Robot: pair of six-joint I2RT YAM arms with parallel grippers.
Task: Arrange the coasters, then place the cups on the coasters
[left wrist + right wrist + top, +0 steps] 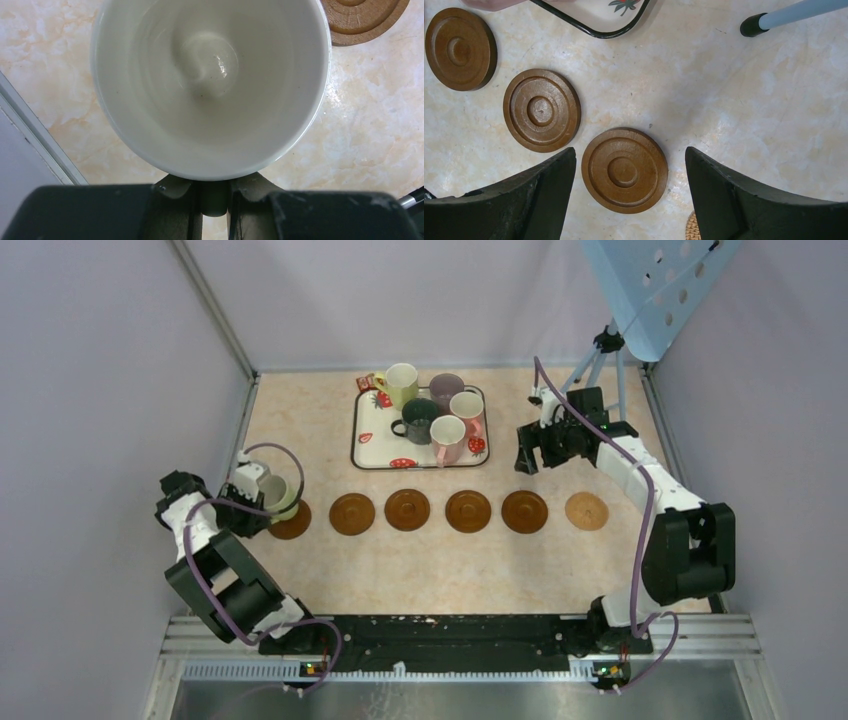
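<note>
Six coasters lie in a row across the table, from the leftmost coaster [293,523] to the lighter tan coaster [586,510]. My left gripper [250,498] is shut on the handle of a pale green cup [277,494], which overlaps the leftmost coaster's left side; whether it rests there I cannot tell. The left wrist view shows the cup's pale inside [210,85], my left gripper [215,189] and a coaster's edge [365,17]. Several cups stand on the tray [372,452]. My right gripper [530,453] hangs open right of the tray; in the right wrist view it [630,150] frames a brown coaster [624,170].
The strawberry-print tray's corner [599,22] shows top left in the right wrist view, with two more coasters [541,110] [459,47] nearby. A tripod leg [794,12] stands at the back right of the table, under a pale blue perforated panel [655,285]. Walls close in on three sides.
</note>
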